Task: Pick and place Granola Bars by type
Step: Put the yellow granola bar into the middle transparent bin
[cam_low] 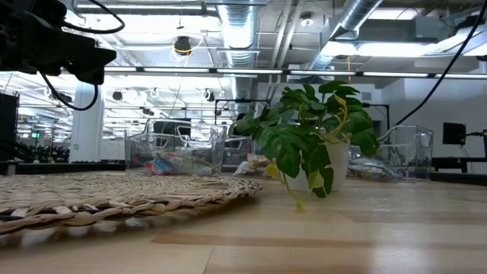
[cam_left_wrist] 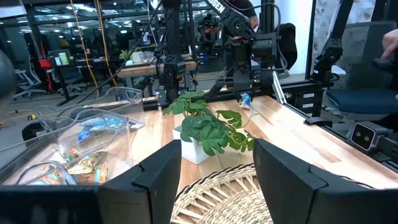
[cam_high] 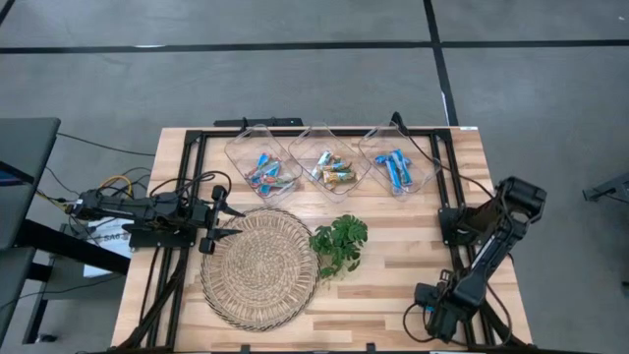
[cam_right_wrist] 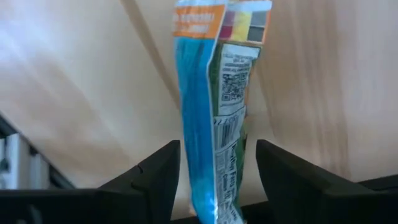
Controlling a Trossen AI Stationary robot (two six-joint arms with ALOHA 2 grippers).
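Note:
Three clear trays stand along the far edge. The left tray (cam_high: 239, 149) holds blue and reddish granola bars (cam_high: 265, 173). The middle tray (cam_high: 316, 132) holds tan multicoloured bars (cam_high: 332, 172), and the right tray (cam_high: 425, 173) holds blue bars (cam_high: 395, 167). My right gripper (cam_high: 429, 303) is at the table's near right, pointing down, closing on one blue and white bar (cam_right_wrist: 211, 93). That bar also shows far off in the left wrist view (cam_left_wrist: 244, 99). My left gripper (cam_high: 228, 221) (cam_left_wrist: 217, 162) is open and level over the left rim of the woven mat (cam_high: 257, 265). My right gripper (cam_right_wrist: 217, 149) has the blue and white bar between its two fingers, coming from above and pointing down. The bar's near end (cam_right_wrist: 214, 199) sits between them, its long edges toward the fingers and its body bowed. The rest sticks out below toward the wood.
A small leafy plant in a white pot (cam_high: 339, 241) stands mid-table, right of the round woven mat. Black frame rails (cam_high: 192, 177) run along the table's left and right sides. Bare wood lies between the plant and my right arm (cam_high: 491, 246).

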